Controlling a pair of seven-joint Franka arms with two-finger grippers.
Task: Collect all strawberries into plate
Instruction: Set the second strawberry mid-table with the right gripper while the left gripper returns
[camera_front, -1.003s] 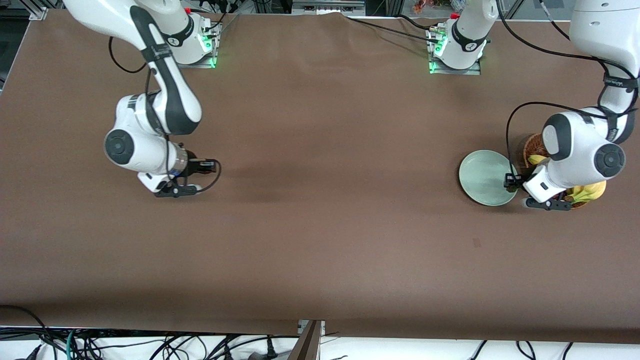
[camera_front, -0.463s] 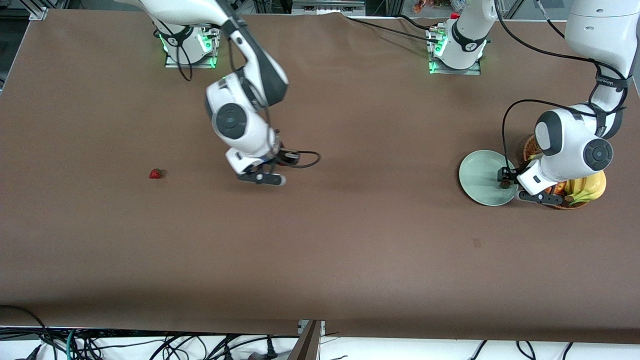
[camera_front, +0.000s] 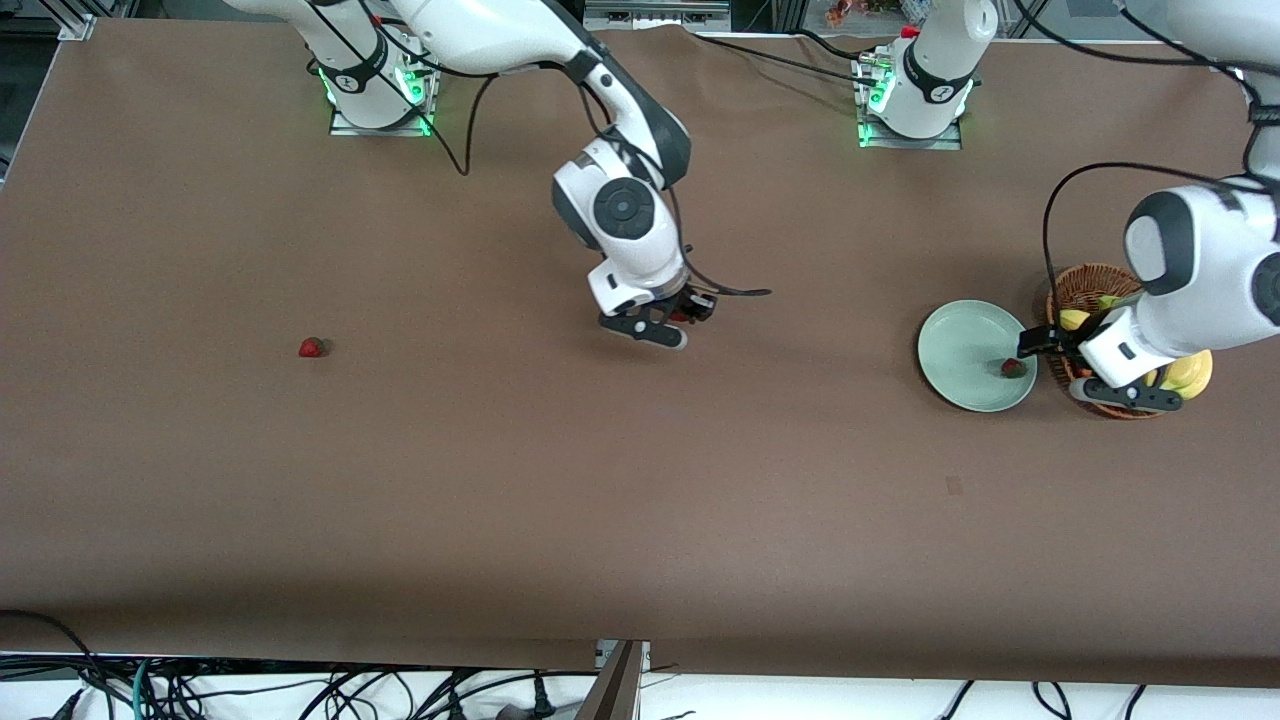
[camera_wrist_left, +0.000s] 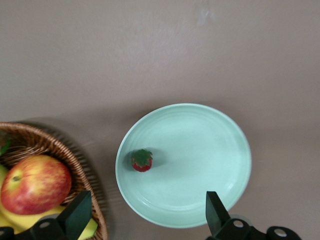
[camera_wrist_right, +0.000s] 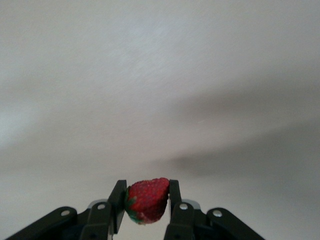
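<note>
A pale green plate (camera_front: 965, 345) (camera_wrist_left: 200, 145) sits at the left arm's end of the table. One strawberry (camera_front: 1013, 368) (camera_wrist_left: 142, 160) lies in it, close to the rim beside the basket. My left gripper (camera_front: 1053, 340) (camera_wrist_left: 145, 220) hangs open over the gap between plate and basket, holding nothing. Over the middle of the table my right gripper (camera_front: 686, 313) (camera_wrist_right: 147, 192) is shut on a second strawberry (camera_wrist_right: 149, 199), up in the air. A third strawberry (camera_front: 312, 347) lies on the brown table toward the right arm's end.
A brown wicker basket (camera_front: 1095, 280) (camera_wrist_left: 35, 132) stands beside the plate, toward the left arm's end, with a red-yellow apple (camera_wrist_left: 35, 184) and bananas (camera_front: 1190, 372) in it. Both arm bases stand along the edge farthest from the front camera.
My left gripper opened and rose; its strawberry now lies in the plate. My right arm swung toward the plate with a strawberry, leaving another on the table where it was.
</note>
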